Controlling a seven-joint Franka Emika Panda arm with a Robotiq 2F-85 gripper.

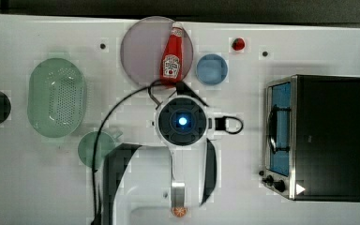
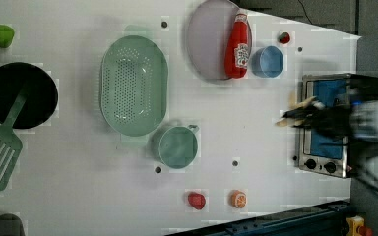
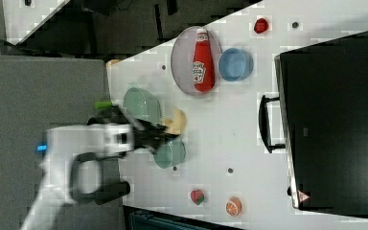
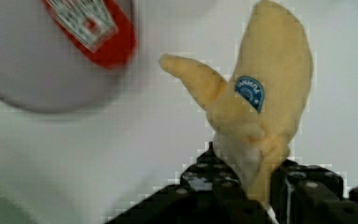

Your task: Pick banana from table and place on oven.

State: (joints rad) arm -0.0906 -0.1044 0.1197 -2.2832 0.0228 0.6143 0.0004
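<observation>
End effector (image 4: 256, 186) pinching banana (image 4: 261, 107), lifted off tabletop (image 1: 37, 187); I judge pick done, carry onto oven (image 1: 330, 136) top left.

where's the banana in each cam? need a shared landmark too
Top view: hidden under the arm.
Left view: banana at the gripper tips, at the oven's front.
Right view: centre, above the green cup.
Wrist view: upright between the fingers.
Landmark: ketchup bottle on the plate.
</observation>
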